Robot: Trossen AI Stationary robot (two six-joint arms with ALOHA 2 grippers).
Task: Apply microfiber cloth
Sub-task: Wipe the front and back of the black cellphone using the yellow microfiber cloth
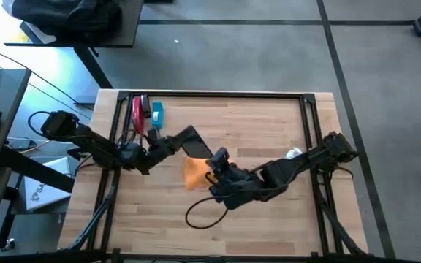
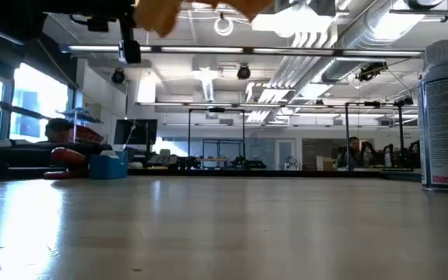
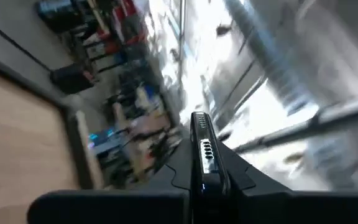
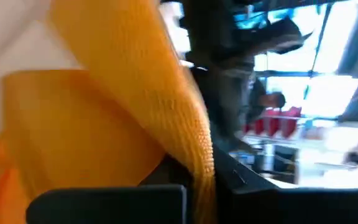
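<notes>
Orange fabric fills most of the right wrist view: the microfiber cloth [image 4: 123, 124] hangs folded right in front of that camera, and its woven edge runs down into the right gripper's [image 1: 212, 175] dark fingers, which are closed on it. From above, the cloth [image 1: 194, 172] shows as a bright patch over the middle of the wooden table [image 1: 269, 124], just on the left side of the right gripper. In the low view it appears only as an orange scrap [image 2: 162, 14] at the upper edge, well above the tabletop, so it is held in the air and not lying on the wood.

The left gripper [image 1: 168, 143] reaches in from the left and is clamped on a black phone [image 1: 192, 142], held tilted just above the cloth in the high view. The left wrist view looks along the phone's thin edge [image 3: 205, 149], gripped between its fingers.

At the table's far left corner lie a red-handled tool [image 1: 137, 115] and a small blue item [image 1: 156, 111] side by side; what the blue item is cannot be told. A white spray bottle [image 2: 447, 117] stands upright on the table at the right edge of the low view. A black cable [image 1: 199, 213] loops in the air from the right arm.
</notes>
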